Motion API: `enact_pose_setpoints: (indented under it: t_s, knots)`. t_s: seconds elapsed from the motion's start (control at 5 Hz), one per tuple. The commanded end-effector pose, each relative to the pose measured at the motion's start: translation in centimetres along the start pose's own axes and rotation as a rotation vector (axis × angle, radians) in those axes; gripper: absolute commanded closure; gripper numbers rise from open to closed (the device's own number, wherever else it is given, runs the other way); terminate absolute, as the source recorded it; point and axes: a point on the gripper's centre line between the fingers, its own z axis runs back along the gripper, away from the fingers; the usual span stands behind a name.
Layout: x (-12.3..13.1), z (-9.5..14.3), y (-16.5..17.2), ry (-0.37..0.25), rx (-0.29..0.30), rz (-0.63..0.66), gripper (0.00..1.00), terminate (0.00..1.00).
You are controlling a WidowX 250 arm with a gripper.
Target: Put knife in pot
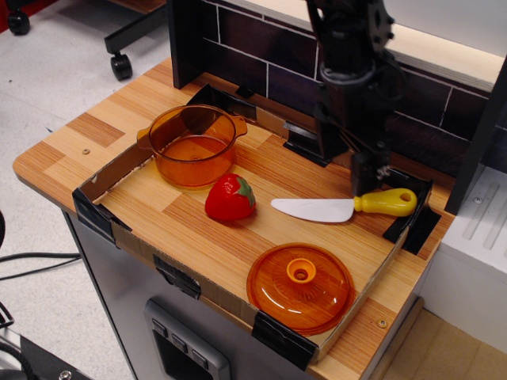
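The knife [317, 210] lies flat at the right of the wooden tray floor, white blade pointing left and yellow handle to the right. The orange translucent pot [192, 147] stands upright and empty at the back left of the tray. My black gripper [371, 184] hangs straight down just above and behind the knife's handle, near where it joins the blade. Its fingers look slightly apart and hold nothing. It is far to the right of the pot.
A red toy strawberry [230, 197] lies between pot and knife. An orange domed lid [300, 286] with a knob sits at the front right. A low cardboard wall [103, 180] with black tape corners rims the tray. A dark brick wall [253, 47] rises behind.
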Motion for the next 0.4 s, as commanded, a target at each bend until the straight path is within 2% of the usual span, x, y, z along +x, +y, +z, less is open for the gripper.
enact_pose_setpoints:
  t_s: [0.0,0.2]
  knots:
    - [0.82,-1.06,-2.01,-0.015,0.03,-0.045,0.0,0.0]
    - [1.08,-1.92,-2.34,-0.01,0.035,-0.041,0.0,0.0]
